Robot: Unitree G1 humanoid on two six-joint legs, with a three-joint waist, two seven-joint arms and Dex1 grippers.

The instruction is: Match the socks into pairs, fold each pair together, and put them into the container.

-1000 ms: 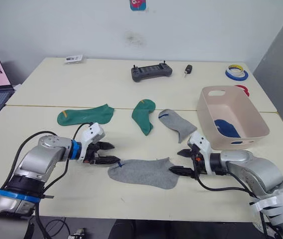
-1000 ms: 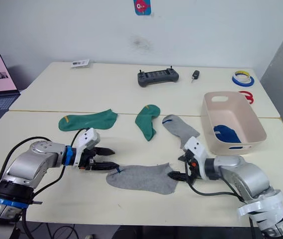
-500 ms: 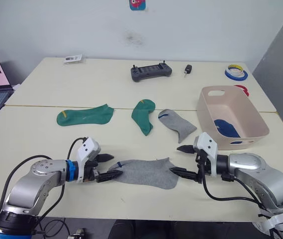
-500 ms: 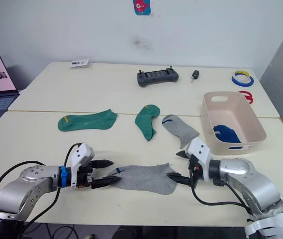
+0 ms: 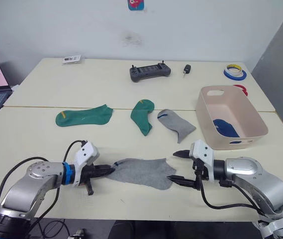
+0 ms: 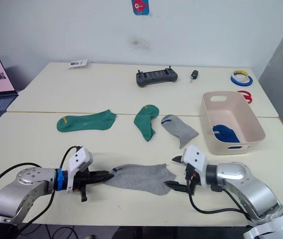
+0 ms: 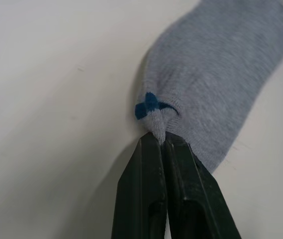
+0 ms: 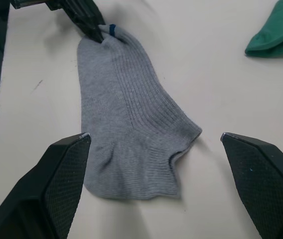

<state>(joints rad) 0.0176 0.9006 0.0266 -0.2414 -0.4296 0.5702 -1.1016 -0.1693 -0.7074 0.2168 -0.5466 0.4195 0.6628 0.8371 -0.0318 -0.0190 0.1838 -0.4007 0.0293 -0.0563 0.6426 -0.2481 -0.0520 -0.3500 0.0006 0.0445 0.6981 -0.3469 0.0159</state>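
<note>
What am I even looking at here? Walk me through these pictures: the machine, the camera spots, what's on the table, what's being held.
This is a humanoid robot with two arms, each ending in a two-fingered black gripper. Two pictures come from cameras in its head, looking down over a pale table. The other two come from cameras on its wrists, looking along the fingers.

On the table lie two green socks, one grey sock farther back, and a second grey sock between the arms. A pink container holds something blue. Farther back lie a black controller and tape rolls.

The left gripper is shut, pinching the near grey sock's end by its blue mark. The right gripper is open at the sock's other end, holding nothing.
</note>
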